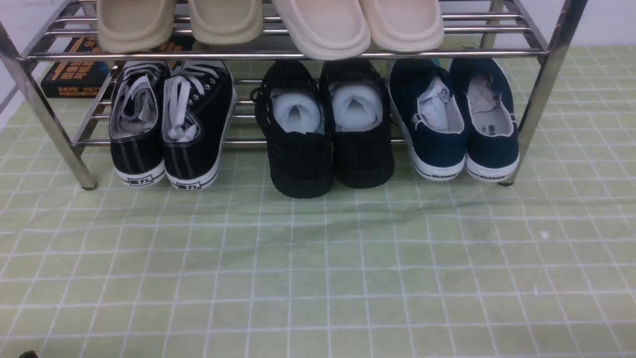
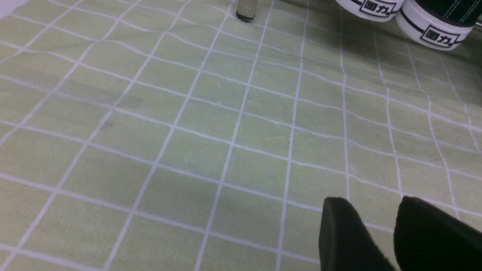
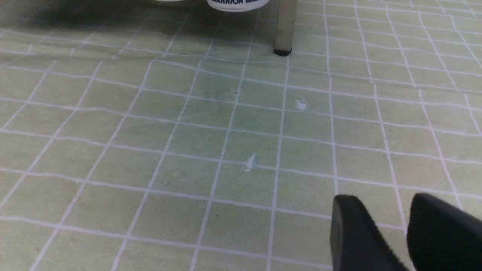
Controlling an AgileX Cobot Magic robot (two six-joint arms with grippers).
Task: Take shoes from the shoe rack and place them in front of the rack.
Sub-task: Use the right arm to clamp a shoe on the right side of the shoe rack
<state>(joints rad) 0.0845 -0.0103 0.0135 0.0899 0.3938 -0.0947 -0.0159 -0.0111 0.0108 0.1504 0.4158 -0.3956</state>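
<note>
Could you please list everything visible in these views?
shoe rack: one, shiny steel, back of cloth
slippers: four, beige, top shelf
black canvas sneakers: one pair, lower shelf left
knit shoes: one pair, black, lower shelf middle
navy slip-ons: one pair, white soles, lower shelf right
book: one, black with orange print, behind rack, left
checked cloth: one, pale green, under everything
left gripper: one, black, open, over bare cloth
right gripper: one, black, open, over bare cloth

The left gripper point(image 2: 376, 206) is pointing forward and downward, its two black fingers point(image 2: 346, 233) standing slightly apart and gripping nothing. The right gripper point(image 3: 384, 201) is sitting likewise, its fingers point(image 3: 357, 233) parted and empty. In the front view, only a dark sliver point(image 1: 27, 354) is showing at the lower left corner of the frame.
</note>
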